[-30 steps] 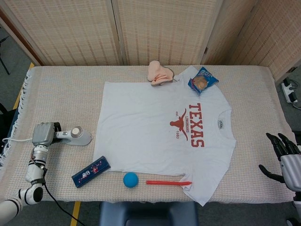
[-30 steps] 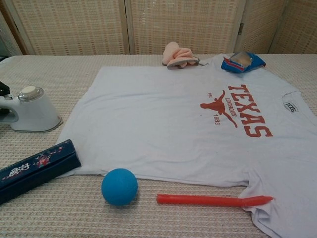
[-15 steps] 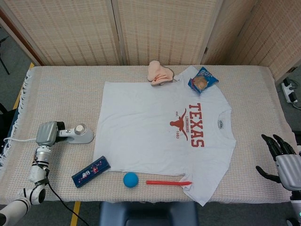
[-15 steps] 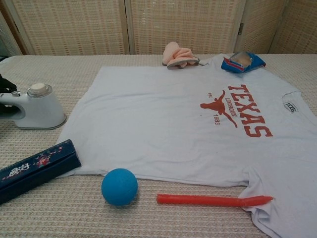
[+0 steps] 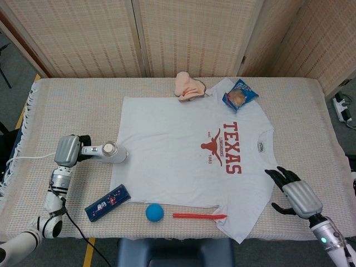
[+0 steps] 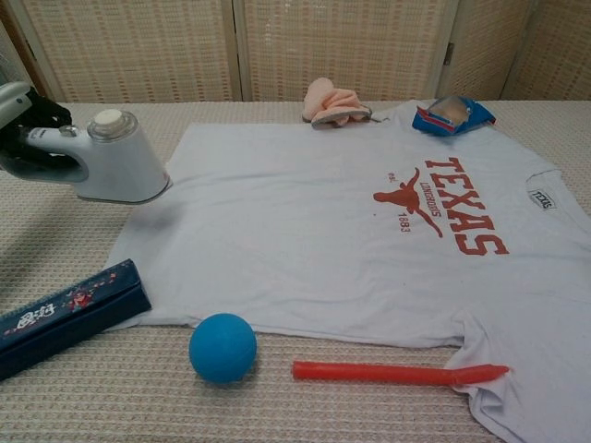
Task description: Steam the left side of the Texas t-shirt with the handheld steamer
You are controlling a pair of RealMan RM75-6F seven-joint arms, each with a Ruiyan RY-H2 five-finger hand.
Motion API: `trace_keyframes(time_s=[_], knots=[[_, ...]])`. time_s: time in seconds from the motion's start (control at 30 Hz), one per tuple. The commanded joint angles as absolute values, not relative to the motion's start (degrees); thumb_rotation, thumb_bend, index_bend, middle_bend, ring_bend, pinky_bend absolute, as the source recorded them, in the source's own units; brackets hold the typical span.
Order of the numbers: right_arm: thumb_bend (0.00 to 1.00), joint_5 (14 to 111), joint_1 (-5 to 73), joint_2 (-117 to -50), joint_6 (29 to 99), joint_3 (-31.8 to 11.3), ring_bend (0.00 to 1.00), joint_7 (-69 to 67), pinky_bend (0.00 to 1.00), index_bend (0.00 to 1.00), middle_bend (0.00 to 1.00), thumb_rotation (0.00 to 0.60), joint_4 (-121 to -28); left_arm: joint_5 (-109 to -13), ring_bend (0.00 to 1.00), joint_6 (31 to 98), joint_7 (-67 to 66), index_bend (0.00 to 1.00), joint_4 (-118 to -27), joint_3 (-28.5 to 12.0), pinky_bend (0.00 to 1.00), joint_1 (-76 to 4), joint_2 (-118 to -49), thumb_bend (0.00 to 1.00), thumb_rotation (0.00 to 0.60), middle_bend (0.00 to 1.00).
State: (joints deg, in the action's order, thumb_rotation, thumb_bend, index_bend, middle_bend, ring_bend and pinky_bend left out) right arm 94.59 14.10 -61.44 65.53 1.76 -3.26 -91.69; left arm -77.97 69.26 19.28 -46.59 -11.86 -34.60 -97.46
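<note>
The white Texas t-shirt (image 5: 178,150) lies flat on the table, with its red print toward the right and its hem toward the left. My left hand (image 5: 72,151) grips the handle of the white handheld steamer (image 5: 108,153). The steamer is lifted off the cloth, its head over the shirt's left edge. In the chest view the steamer (image 6: 115,166) hovers above the shirt (image 6: 323,231) and casts a shadow on it, and the left hand (image 6: 37,138) shows at the frame's edge. My right hand (image 5: 295,194) is open with fingers spread, just right of the shirt's near sleeve.
A dark blue pencil case (image 5: 108,203), a blue ball (image 5: 154,212) and a red stick (image 5: 199,215) lie along the near edge. A pink cloth (image 5: 189,88) and a blue snack bag (image 5: 239,95) rest at the shirt's far edge. The steamer's cord trails off the left side.
My left hand has lifted the steamer off the table and carried it right to the shirt's left edge. The right hand has moved in from the table's right edge toward the shirt.
</note>
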Motion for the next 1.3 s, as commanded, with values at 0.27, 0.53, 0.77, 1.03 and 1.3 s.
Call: trace_keyframes(time_s=[0.27, 0.53, 0.77, 1.03, 1.3], knots=[[0.61, 98.55, 22.78, -70.08, 54.67, 4.96, 0.00, -7.91, 0.00, 0.00, 0.02, 0.401, -83.06, -78.29, 0.87, 64.30, 12.73, 0.91, -48.45, -13.34, 0.64, -41.67, -104.40, 0.33, 0.600, 1.00], [0.61, 98.03, 24.01, -73.28, 53.48, 6.43, 0.00, -9.01, 0.00, 0.00, 0.02, 0.401, -79.36, -81.50, 0.86, 62.67, 10.23, 0.91, -45.39, -11.01, 0.64, -45.48, -110.27, 0.33, 0.600, 1.00], [0.61, 97.45, 24.19, -73.42, 53.97, 7.50, 0.00, -9.15, 0.00, 0.00, 0.02, 0.402, -79.09, -83.80, 0.86, 63.34, 8.69, 0.91, -39.30, -9.61, 0.64, -47.55, -115.18, 0.33, 0.600, 1.00], [0.61, 96.53, 24.12, -73.05, 54.72, 8.06, 0.00, -8.54, 0.00, 0.00, 0.02, 0.402, -79.83, -81.40, 0.85, 62.18, 12.59, 0.91, -27.23, -12.21, 0.65, -48.97, -118.26, 0.33, 0.600, 1.00], [0.61, 96.02, 24.54, -73.12, 54.69, 8.44, 0.00, -7.70, 0.00, 0.00, 0.02, 0.402, -80.60, -77.98, 0.85, 59.38, 17.06, 0.90, -17.41, -13.93, 0.65, -46.91, -118.03, 0.32, 0.600, 1.00]])
